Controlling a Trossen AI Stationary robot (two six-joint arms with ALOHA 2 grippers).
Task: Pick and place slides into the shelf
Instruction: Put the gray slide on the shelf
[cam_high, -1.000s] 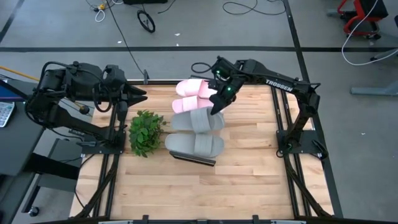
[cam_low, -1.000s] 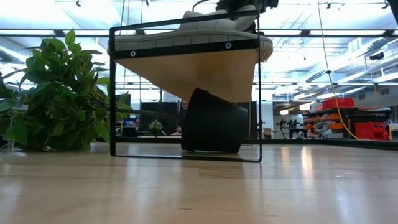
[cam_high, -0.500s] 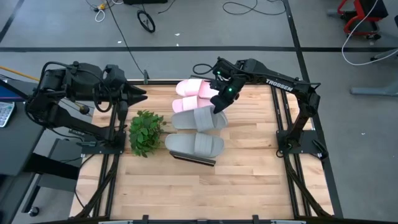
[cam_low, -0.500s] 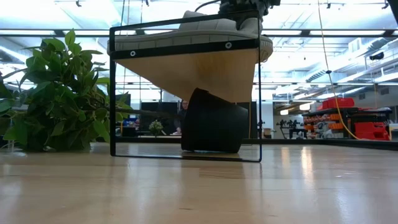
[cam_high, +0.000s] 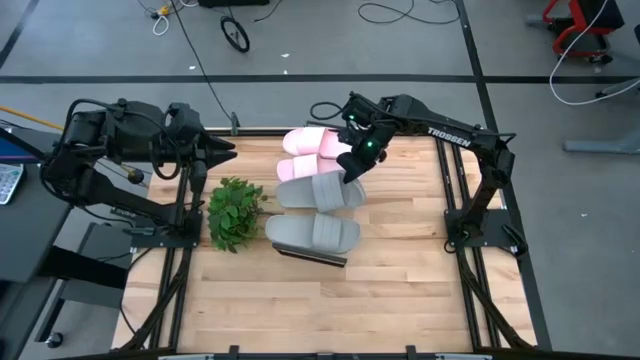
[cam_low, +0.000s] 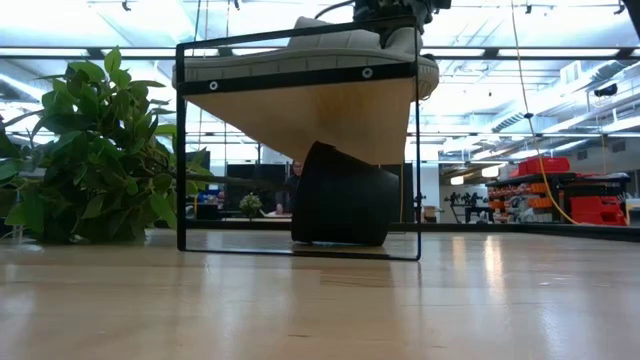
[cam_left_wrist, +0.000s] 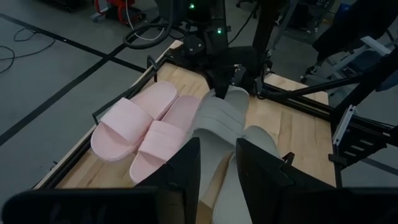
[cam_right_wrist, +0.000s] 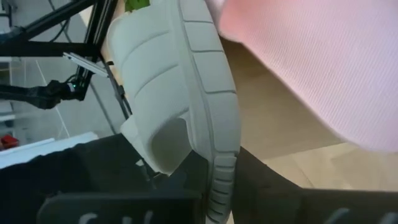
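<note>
Four slides lie side by side on the shelf (cam_high: 318, 259), of which only a dark near edge shows. The two pink slides (cam_high: 308, 152) sit at the far end. One grey slide (cam_high: 312, 233) lies flat at the near end. The other grey slide (cam_high: 316, 192) lies between them, with my right gripper (cam_high: 352, 168) shut on its right end. In the low view the shelf (cam_low: 300, 110) carries the slides on top. My left gripper (cam_high: 226, 150) waits open at the table's far left, above the plant, touching nothing. My right gripper pinches the middle grey slide by the rim of its sole (cam_right_wrist: 219, 163) at its right end, beside the top band (cam_right_wrist: 152, 59). The fingers come slanting down from the far right. The rest of the slide lies on the shelf next to a pink slide (cam_right_wrist: 311, 56).
A leafy green plant (cam_high: 233, 212) stands left of the shelf, close to the grey slides. A dark rounded object (cam_low: 340, 195) shows under the shelf top in the low view. Bare wood (cam_high: 300, 310) stretches along the table's near side and to the right of the shelf.
My right gripper has moved slightly down, and the right end of the held grey slide has shifted with it. The other slides have stayed where they were.
</note>
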